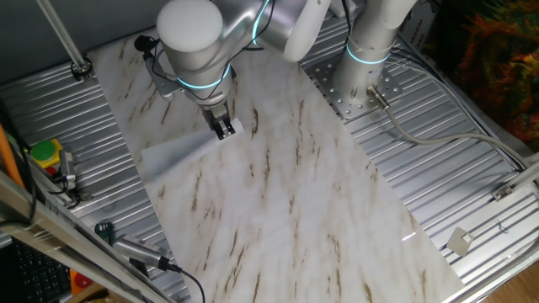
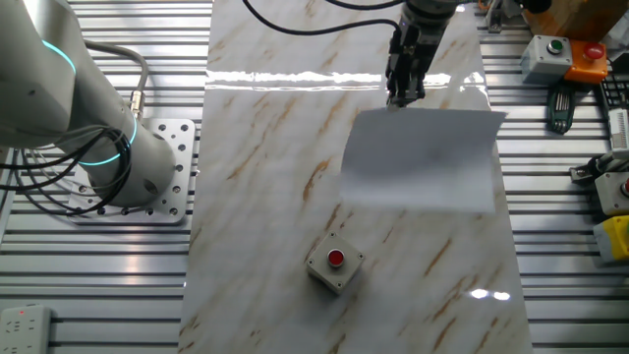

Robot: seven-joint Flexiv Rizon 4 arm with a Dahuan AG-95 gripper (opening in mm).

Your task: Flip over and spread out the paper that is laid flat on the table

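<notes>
The white paper (image 2: 418, 162) lies on the marble-look table (image 2: 265, 147) near its right side. Its far edge is raised off the table while its near edge rests on the top. My gripper (image 2: 401, 96) is shut on that far edge near its left corner. In the one fixed view the gripper (image 1: 224, 129) points down from the arm, pinching the paper's (image 1: 178, 156) raised edge at the table's (image 1: 295, 210) upper left part. The sheet slopes down and to the left from the fingers.
A small grey box with a red button (image 2: 334, 264) stands on the table near the paper's near edge. The arm's base (image 2: 128, 162) is bolted to the ribbed metal panel. Button boxes (image 2: 555, 54) and tools lie on the right panel. A cabled tool (image 1: 135, 251) lies at the front left.
</notes>
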